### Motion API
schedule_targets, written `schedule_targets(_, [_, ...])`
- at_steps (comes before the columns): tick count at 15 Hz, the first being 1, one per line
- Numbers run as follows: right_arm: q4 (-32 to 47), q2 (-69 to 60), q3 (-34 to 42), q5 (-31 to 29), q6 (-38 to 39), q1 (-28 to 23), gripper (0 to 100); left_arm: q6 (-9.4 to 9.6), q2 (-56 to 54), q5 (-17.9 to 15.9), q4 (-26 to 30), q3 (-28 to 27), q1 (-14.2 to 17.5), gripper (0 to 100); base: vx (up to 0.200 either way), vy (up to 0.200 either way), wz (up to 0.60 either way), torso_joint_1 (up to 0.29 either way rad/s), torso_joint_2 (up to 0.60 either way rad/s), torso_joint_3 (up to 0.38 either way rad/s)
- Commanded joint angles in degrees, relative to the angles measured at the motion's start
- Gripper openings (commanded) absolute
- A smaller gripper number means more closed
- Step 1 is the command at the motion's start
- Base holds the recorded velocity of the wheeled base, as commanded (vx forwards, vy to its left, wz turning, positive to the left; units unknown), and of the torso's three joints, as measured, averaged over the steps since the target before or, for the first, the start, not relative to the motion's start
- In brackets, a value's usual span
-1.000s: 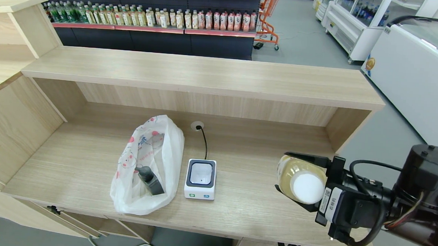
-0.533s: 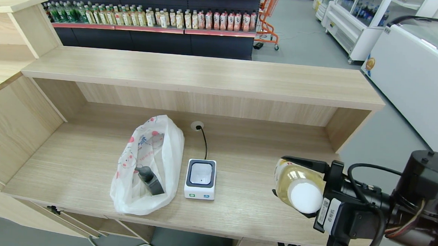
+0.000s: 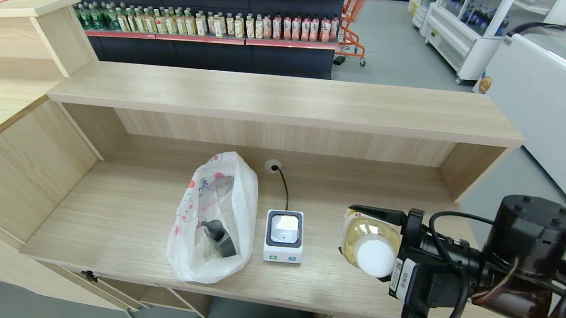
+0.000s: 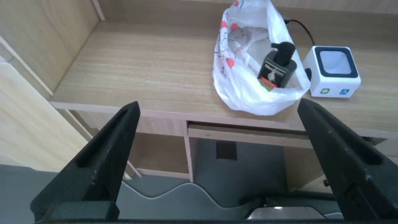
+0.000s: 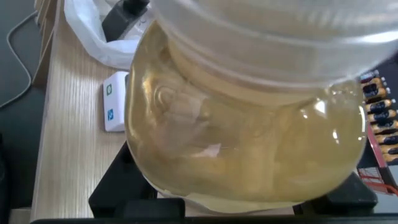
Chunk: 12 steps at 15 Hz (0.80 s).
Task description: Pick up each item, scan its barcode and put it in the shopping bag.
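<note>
Head view: a pale wood-grain table carries a thin white plastic shopping bag printed with red spots. The bag is crumpled, with its mouth lying open towards the front edge. Inside it stands a dark bottle with a black pump top, roughly upright. Just to the right of the bag stands a small white boxy scanner with a dark-framed glass window on top. Its black cable runs back to a round hole in the table. Further right, the right end effector is clenched around a clear round plastic bottle. The bottle holds a pale yellow liquid and is held above the table, well apart from the scanner. Its white cap faces the camera.

Left wrist view: the left end effector is released, its black fingers spread wide with nothing between them. It hangs off the table's front edge. The bag, the dark bottle with its red-and-white label, and the scanner lie beyond it on the table.

Right wrist view: the clear bottle is seen close up, smooth-walled and glossy, with yellow liquid pooled in its rounded body. The black fingers press on either side of it. Past it lie the scanner and the edge of the bag.
</note>
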Motion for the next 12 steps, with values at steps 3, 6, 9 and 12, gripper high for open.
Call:
schedule_targets(3, [-0.86,4.32,-1.28,0.41,-1.42,-3.32,0,0.11,0.06,0.0,-0.02,0.0,-0.02,100,0.0,0.2,0.0,0.002,0.0,0.001])
schedule_targets(6, [-1.65,6.87,-3.21,2.17,-2.83,-7.1,0,0.11,0.06,0.0,-0.02,0.0,-0.02,100,0.0,0.0,0.0,0.0,0.0,0.0])
schedule_targets(9, [-1.74,9.86,-5.23,2.34,-4.85,-7.54,0,0.11,-0.02,0.0,-0.02,0.0,-0.02,100,0.0,0.0,0.0,0.0,0.0,0.0])
schedule_targets(12, [-1.82,12.76,-6.29,2.26,-9.51,-7.63,0,0.11,-0.02,0.0,-0.02,0.0,-0.02,100,0.0,0.0,0.0,0.0,0.0,0.0])
